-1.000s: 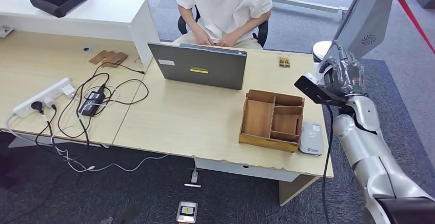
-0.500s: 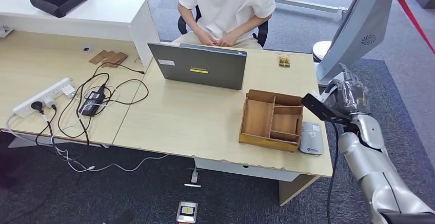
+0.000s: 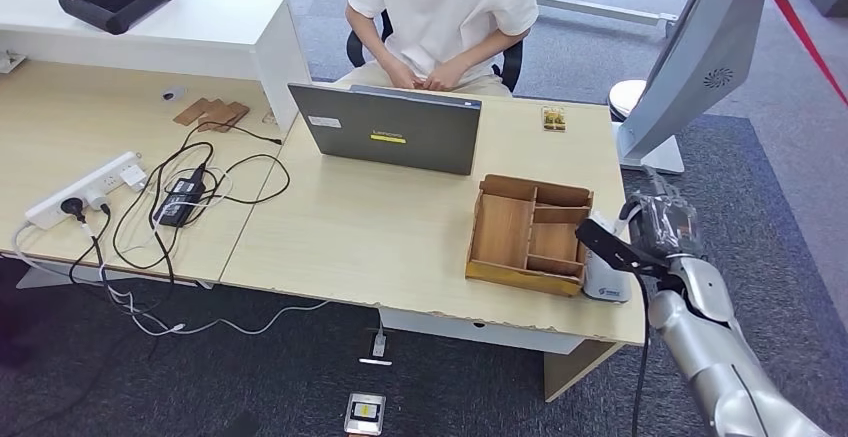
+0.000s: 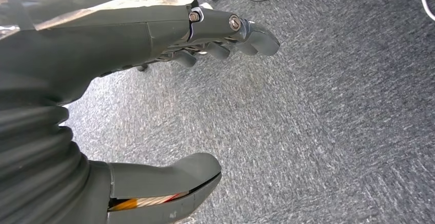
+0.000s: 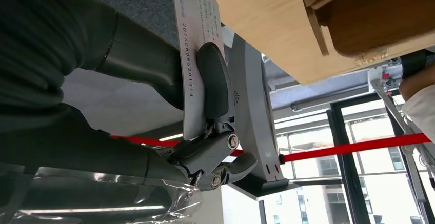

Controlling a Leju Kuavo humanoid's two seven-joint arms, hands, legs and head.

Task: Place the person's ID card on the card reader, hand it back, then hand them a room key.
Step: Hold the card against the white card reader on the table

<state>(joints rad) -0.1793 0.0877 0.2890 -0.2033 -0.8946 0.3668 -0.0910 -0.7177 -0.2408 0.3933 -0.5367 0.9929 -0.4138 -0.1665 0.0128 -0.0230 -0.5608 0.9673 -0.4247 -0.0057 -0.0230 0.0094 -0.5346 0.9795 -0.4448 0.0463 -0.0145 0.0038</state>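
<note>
id card [image 5: 192, 55] pinched in right robot hand [image 3: 660, 225] beside card reader [image 3: 606, 275].
printed digits are resolved in the right wrist view; left robot hand [image 4: 169, 106] is seen spread, empty, over carpet.

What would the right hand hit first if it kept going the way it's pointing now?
Most likely the card reader. The right hand holds the ID card and points down and left toward the desk's right edge, where the reader lies beside the wooden tray. How high the hand is remains unclear.

Desk [image 3: 380, 237] with laptop [image 3: 388, 129], organizer [image 3: 530, 234]
</note>
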